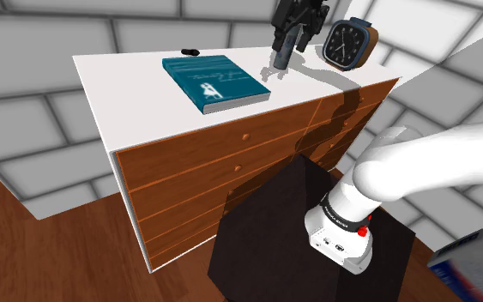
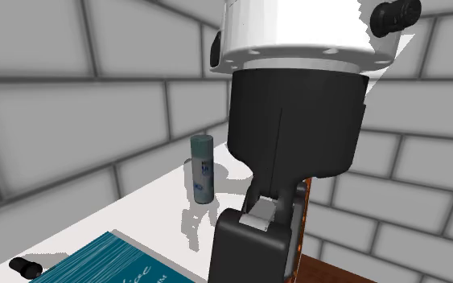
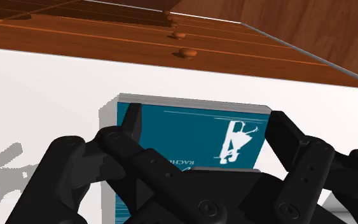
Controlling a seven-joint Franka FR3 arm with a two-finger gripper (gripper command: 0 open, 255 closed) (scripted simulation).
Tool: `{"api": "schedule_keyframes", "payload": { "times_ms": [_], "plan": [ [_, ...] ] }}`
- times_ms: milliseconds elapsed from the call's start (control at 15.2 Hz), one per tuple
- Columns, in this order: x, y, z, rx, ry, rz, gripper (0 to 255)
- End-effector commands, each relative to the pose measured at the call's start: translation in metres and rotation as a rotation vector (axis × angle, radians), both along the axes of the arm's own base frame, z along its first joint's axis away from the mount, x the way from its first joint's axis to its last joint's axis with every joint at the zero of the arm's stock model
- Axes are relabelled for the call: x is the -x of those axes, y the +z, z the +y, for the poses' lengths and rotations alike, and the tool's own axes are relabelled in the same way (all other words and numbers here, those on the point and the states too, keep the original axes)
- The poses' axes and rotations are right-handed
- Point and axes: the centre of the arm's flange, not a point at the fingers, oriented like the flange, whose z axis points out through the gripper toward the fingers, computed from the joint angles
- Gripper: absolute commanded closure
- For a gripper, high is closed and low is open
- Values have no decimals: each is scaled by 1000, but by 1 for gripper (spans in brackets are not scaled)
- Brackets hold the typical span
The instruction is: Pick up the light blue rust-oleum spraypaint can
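The spray can (image 2: 203,169), pale blue with a blue-and-white label, stands upright on the white top (image 1: 128,94) of a wooden dresser (image 1: 231,163), close to the grey block wall. In the shoulder view it sits between a teal book (image 1: 216,81) and a square clock (image 1: 348,43), with the black gripper (image 1: 299,21) hanging just above it. The fingers (image 3: 131,124) stand well apart and clasp nothing, and the book lies beneath them. A grey sliver at the wrist view's edge is possibly the can. A small black object (image 1: 190,52) lies beyond the book
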Motion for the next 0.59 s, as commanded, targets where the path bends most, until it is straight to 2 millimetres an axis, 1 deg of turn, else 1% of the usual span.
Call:
{"api": "schedule_keyframes", "payload": {
  "times_ms": [0,528],
  "plan": [
    [0,0,0,0,0,0,0],
    [-50,5,-95,-10,17,0,0]
  ]
}}
